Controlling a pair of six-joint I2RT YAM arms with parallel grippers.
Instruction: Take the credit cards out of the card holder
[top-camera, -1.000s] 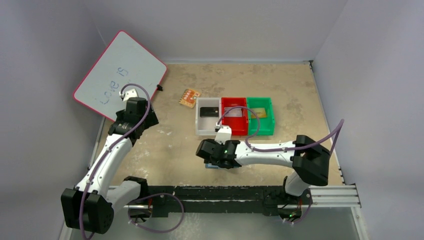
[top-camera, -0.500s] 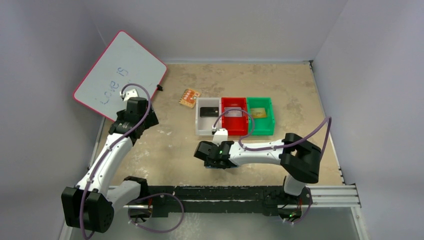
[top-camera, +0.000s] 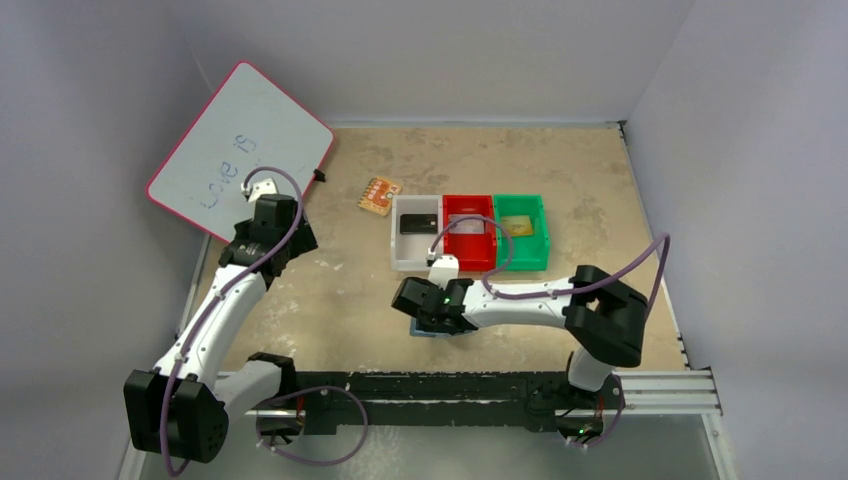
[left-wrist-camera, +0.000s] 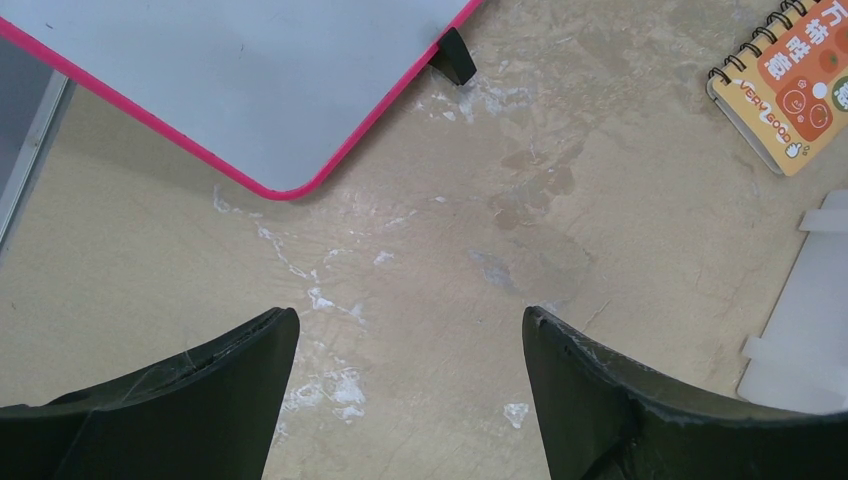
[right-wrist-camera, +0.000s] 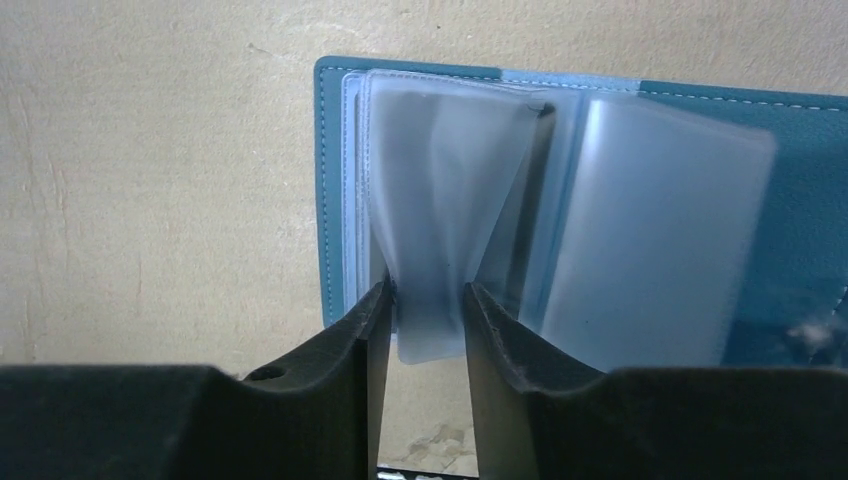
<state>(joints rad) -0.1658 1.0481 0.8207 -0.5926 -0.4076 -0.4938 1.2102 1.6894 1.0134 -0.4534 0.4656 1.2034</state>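
The right gripper pinches a cloudy sleeve of the open holder, which lies on the desk near the front edge. I cannot tell if a card is inside. A pull could lift the whole holder, or tear the soft sleeve. The right arm stretches low to the left. The left gripper is spread wide over the desk. Cards lie in the bins.

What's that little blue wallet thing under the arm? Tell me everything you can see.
The card holder lies open and flat on the beige table beneath the right gripper. Its cover is teal-blue with stitched edges, lighter blue inside, holding frosted clear plastic sleeves. The gripper's fingers pinch one sleeve near its free edge, bowing it. No card shows clearly.
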